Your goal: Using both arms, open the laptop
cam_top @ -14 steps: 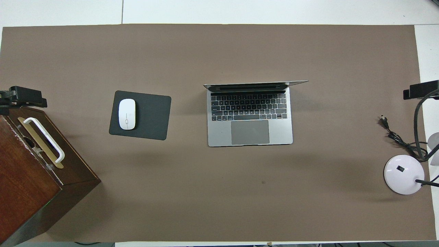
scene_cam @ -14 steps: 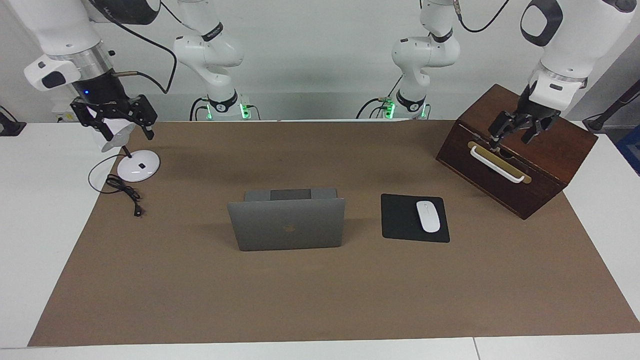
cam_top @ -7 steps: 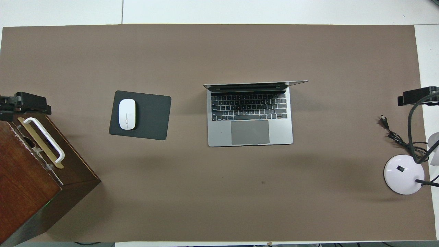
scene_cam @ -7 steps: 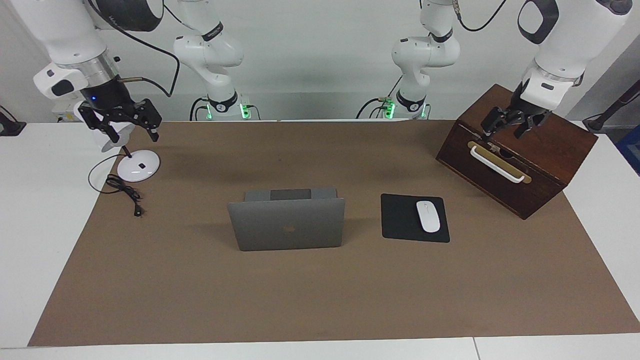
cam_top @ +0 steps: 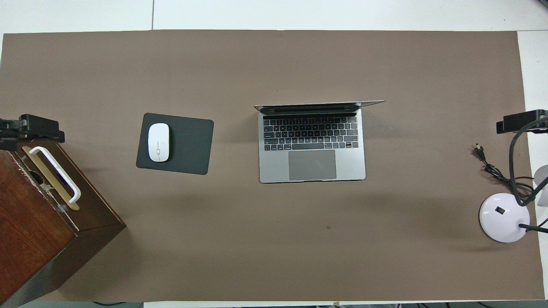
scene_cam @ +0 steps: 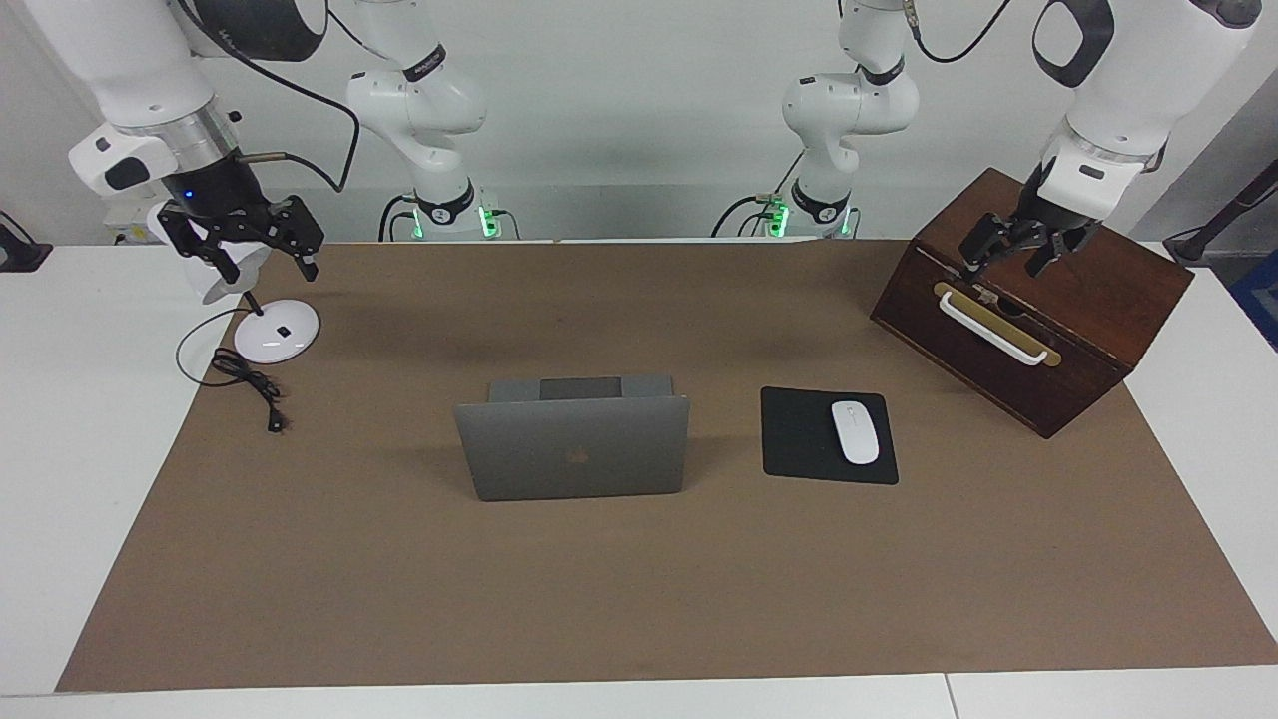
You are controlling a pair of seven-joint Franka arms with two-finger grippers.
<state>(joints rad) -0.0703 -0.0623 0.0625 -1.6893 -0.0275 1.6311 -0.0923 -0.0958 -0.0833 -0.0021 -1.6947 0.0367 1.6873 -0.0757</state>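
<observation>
The silver-grey laptop (scene_cam: pixel 572 446) stands open mid-table, its lid upright with the dark logo showing in the facing view. The overhead view shows the laptop (cam_top: pixel 312 147) with its keyboard and trackpad facing the robots. My left gripper (scene_cam: pixel 1001 265) hangs open with nothing in it above the wooden box, near the white handle. In the overhead view the left gripper (cam_top: pixel 40 127) shows as a black bar. My right gripper (scene_cam: pixel 262 268) hangs open with nothing in it above the desk lamp. The right gripper (cam_top: pixel 520 120) sits at that view's edge. Both are well away from the laptop.
A black mousepad (scene_cam: pixel 827 436) with a white mouse (scene_cam: pixel 855 431) lies beside the laptop, toward the left arm's end. A dark wooden box (scene_cam: pixel 1038 300) with a white handle (scene_cam: pixel 993 328) stands there too. A white desk lamp (scene_cam: pixel 277 331) and its cable (scene_cam: pixel 250 384) sit at the right arm's end.
Both grippers shifted slightly inward over the box and the lamp in the first half second, then held still. The laptop has not moved.
</observation>
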